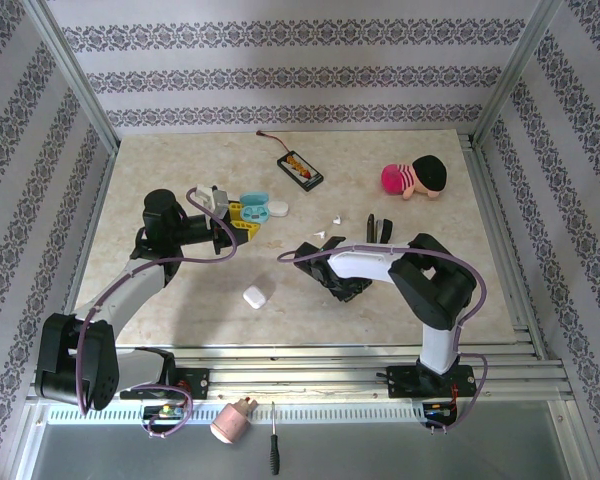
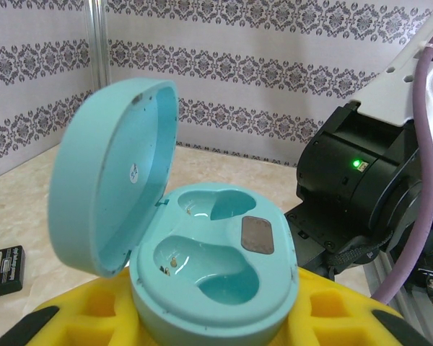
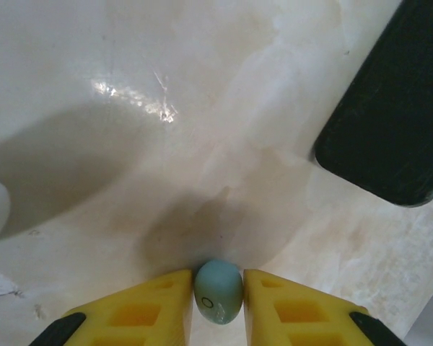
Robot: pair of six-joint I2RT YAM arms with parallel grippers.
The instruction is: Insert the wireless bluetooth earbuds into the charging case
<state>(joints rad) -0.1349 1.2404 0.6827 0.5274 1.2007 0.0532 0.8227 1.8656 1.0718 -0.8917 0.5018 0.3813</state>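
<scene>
Your right claw (image 3: 216,280) is pinching the light-blue earbud (image 3: 218,292) between its two yellow fingertips, low over the desk (image 3: 130,144). I can't tell whether the bud has left the surface. Your left claw (image 2: 216,317) is pressed onto the open charging case (image 2: 216,274), holding it with the lid (image 2: 108,173) standing up and both wells (image 2: 202,270) empty. In the top view the case (image 1: 253,203) sits well apart from where the earbud is held.

Here is where I'd judge it can slip away from you:

- The bud is small, smooth and rounded, and only the very tips have it. A jolt on the lift or a little extra squeeze could squirt it out onto the desk.
- The two wells are mirrored shapes. Bring the bud to the wrong one, or turned the wrong way, and it will perch on the rim instead of seating.
- The raised lid stands on one side of your approach. Brush it and it may swing shut or twist the case in the left claw.
- Your right arm (image 2: 361,187) already looms just beyond the case, so watch for the two arms crowding each other as you close in
</scene>
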